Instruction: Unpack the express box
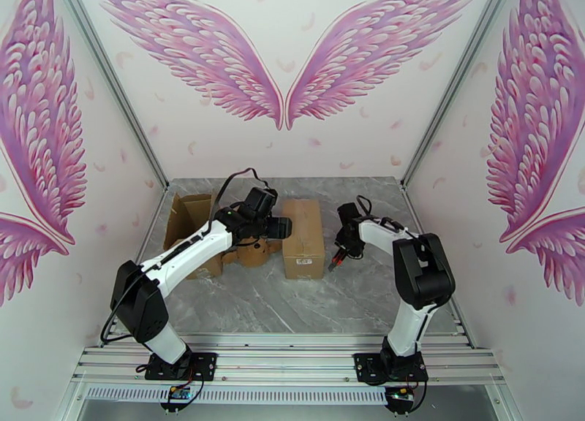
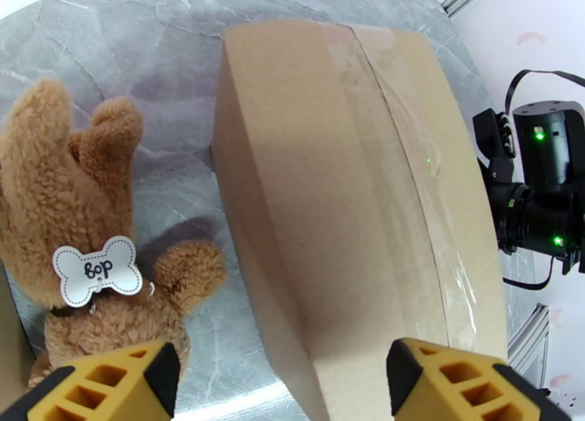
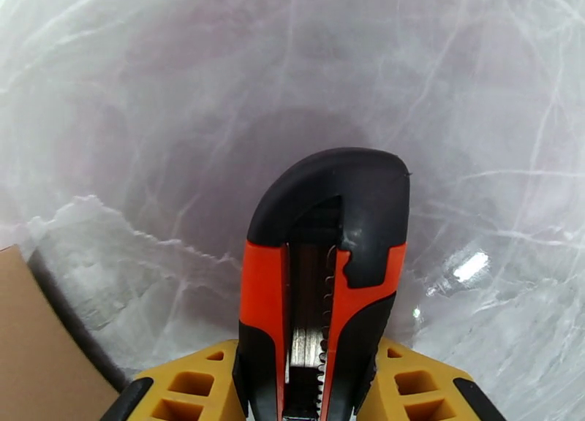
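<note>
The express box (image 1: pixel 303 237) is a closed brown carton with clear tape along its top seam, lying in the middle of the table. In the left wrist view the box (image 2: pixel 351 196) lies just ahead of my left gripper (image 2: pixel 281 375), which hangs open above its near end, one yellow finger to each side. My left gripper (image 1: pixel 281 227) sits at the box's left edge. To the right of the box, my right gripper (image 1: pixel 338 258) is shut on an orange-and-black utility knife (image 3: pixel 329 269) held above the marble. A corner of the box (image 3: pixel 29 342) shows at the lower left.
A brown plush dog (image 2: pixel 80 218) with a bone-shaped tag lies against the box's left side, under my left arm (image 1: pixel 197 243). An opened empty carton (image 1: pixel 191 221) stands at the far left. The marble table (image 1: pixel 365 298) has free room in front and to the right.
</note>
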{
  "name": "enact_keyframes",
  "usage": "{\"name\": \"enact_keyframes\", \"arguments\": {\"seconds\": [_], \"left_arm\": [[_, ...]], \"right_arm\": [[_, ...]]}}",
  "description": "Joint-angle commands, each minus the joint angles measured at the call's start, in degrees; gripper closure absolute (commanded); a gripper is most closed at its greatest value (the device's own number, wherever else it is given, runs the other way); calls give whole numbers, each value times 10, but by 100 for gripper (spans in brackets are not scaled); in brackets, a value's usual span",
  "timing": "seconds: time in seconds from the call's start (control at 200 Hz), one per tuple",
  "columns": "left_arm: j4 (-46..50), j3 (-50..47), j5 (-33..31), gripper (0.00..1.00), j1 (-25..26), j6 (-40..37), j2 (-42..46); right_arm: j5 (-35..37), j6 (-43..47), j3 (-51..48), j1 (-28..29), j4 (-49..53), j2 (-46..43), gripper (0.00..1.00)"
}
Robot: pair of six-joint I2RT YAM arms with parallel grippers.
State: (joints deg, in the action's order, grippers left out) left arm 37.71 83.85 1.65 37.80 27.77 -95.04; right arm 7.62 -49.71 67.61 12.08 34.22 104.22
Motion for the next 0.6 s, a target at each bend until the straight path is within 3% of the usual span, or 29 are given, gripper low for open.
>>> {"name": "enact_keyframes", "arguments": {"seconds": [0.0,0.33,0.47,0.595], "left_arm": [[21,38,-13,21,11,-27,22],[1,138,16,22,75,-128,-30],[-5,208,44,22,103,-174,-87],[-2,280,87,22,105,-166,-148]], "right_arm": [[43,16,-6,4,-17,-78,63],[66,64,-16,4,-22,-249,60],[27,91,-10,9,-35,-300,60],[-5,97,-3,16,-38,-330,60]]}}
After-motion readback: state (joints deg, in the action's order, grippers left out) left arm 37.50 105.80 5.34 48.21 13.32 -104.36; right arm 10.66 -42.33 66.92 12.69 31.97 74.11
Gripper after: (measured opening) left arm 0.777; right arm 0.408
